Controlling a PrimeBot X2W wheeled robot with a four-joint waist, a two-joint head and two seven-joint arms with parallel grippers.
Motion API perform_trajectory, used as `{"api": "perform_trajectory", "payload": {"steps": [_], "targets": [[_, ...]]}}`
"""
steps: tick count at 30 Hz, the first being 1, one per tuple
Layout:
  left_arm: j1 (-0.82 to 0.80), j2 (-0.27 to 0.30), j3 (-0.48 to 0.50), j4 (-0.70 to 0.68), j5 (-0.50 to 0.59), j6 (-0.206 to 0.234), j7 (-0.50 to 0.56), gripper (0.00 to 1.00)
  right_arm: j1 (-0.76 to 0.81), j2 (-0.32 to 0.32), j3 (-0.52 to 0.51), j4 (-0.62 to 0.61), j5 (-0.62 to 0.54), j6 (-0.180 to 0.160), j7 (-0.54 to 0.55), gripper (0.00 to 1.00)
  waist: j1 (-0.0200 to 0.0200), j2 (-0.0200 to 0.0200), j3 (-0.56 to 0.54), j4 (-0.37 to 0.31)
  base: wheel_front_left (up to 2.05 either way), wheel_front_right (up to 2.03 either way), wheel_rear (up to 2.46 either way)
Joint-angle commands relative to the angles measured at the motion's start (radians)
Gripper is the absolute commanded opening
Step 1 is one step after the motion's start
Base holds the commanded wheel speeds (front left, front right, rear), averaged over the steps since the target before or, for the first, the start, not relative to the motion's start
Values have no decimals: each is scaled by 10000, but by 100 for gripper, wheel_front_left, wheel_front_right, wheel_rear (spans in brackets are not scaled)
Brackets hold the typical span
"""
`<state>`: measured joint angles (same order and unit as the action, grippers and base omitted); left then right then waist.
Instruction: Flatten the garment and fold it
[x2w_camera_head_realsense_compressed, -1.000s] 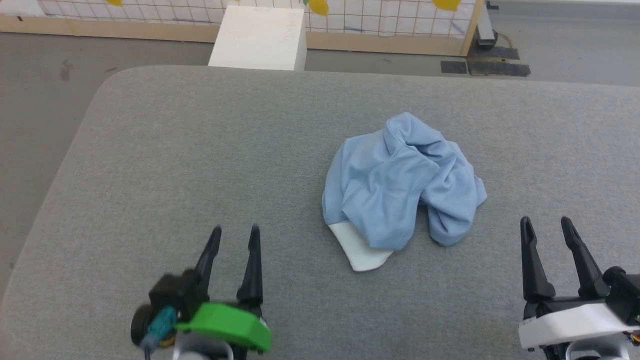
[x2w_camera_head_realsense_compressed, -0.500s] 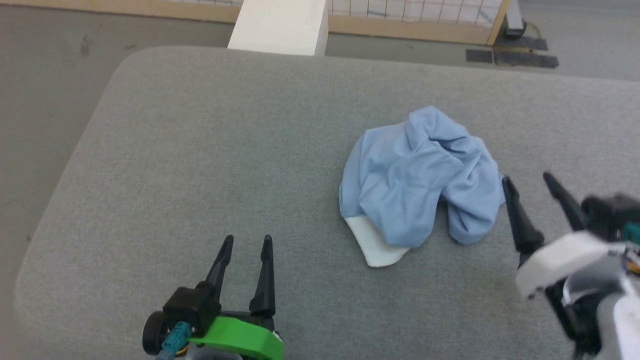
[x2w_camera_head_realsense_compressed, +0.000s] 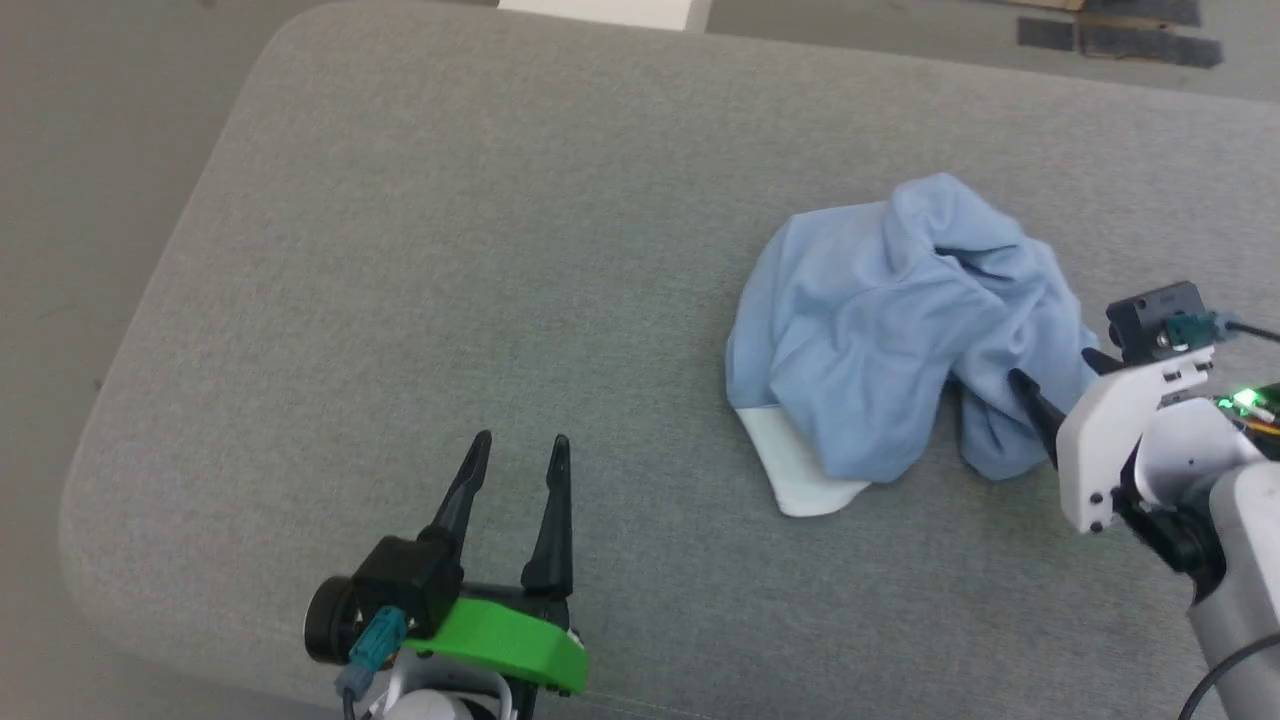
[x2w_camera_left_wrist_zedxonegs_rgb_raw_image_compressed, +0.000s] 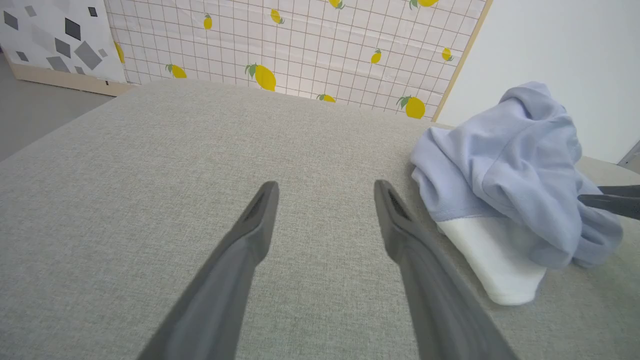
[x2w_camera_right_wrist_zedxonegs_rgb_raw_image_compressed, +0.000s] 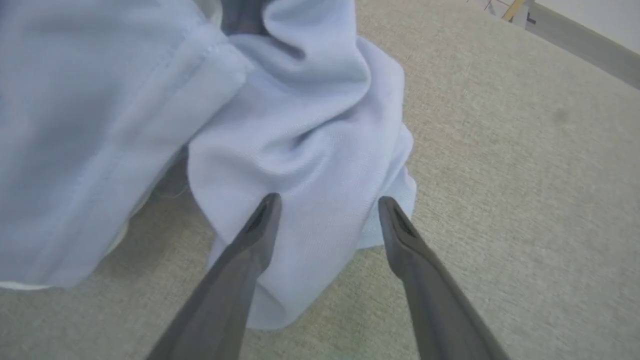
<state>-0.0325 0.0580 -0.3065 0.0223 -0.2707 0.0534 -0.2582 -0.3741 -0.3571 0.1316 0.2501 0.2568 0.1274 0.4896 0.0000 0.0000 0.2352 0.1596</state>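
Change in the last second: our right gripper (x2w_camera_head_realsense_compressed: 1048, 366) has swung in from the lower right corner of the head view. It now sits at the right edge of the garment (x2w_camera_head_realsense_compressed: 890, 330). The head camera pitched down too, so the heap's apparent drift across the frame is us moving, not the cloth. The heap's shape looks the same as before.

Garment: still a crumpled blue heap, right of centre in the head view, on the grey pad (x2w_camera_head_realsense_compressed: 450, 250). White cloth (x2w_camera_head_realsense_compressed: 800, 470) pokes out from under its lower left edge.

Right gripper (x2w_camera_right_wrist_zedxonegs_rgb_raw_image_compressed: 328, 200): fingers spread, straddling a bulged fold at the heap's lower lobe. Nothing pinched yet. We can't tell whether the tips press the fabric or sit just above it.

Left gripper (x2w_camera_head_realsense_compressed: 521, 440): lower left of the head view, fingers spread and empty, well apart from the heap. In its wrist view (x2w_camera_left_wrist_zedxonegs_rgb_raw_image_compressed: 325, 185) there is bare pad between the fingers, with the garment at the right of the frame.

Our read: the reach is done and the first grasp is next. Flattening hasn't started. Thin knit, so closing on that bulge may catch several layers. We should also watch that the white cloth doesn't get dragged along.
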Motion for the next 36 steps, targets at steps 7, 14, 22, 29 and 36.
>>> {"api": "perform_trajectory", "payload": {"steps": [7, 14, 22, 29, 36], "targets": [[-440, -73, -193, 100, -19, 22, -35, 100, -916, -169, 467, 1605, -64, 33, -119, 60, 0, 0, 531, 570, 0, 0, 0], [-362, -76, -179, 165, -119, 175, -36, 100, -1338, 34, 396, 1919, -69, 33, -1214, 0, 0, 0, 139, 257, 0, 0, 0], [-186, -77, 6, 235, -138, 79, -36, 100, -1830, -84, -352, 466, 278, 33, -1959, 0, 0, 0, -581, -365, 0, 0, 0], [113, -77, 108, 289, -186, 22, -36, 100, -666, -94, -2266, -1472, 74, 33, -1559, 0, 0, 0, -1031, -556, 0, 0, 0], [292, -77, 126, 318, -170, -109, -36, 100, 2464, 613, -4499, -2132, -537, 33, -975, 0, 0, 0, -1058, -363, 0, 0, 0]]}}
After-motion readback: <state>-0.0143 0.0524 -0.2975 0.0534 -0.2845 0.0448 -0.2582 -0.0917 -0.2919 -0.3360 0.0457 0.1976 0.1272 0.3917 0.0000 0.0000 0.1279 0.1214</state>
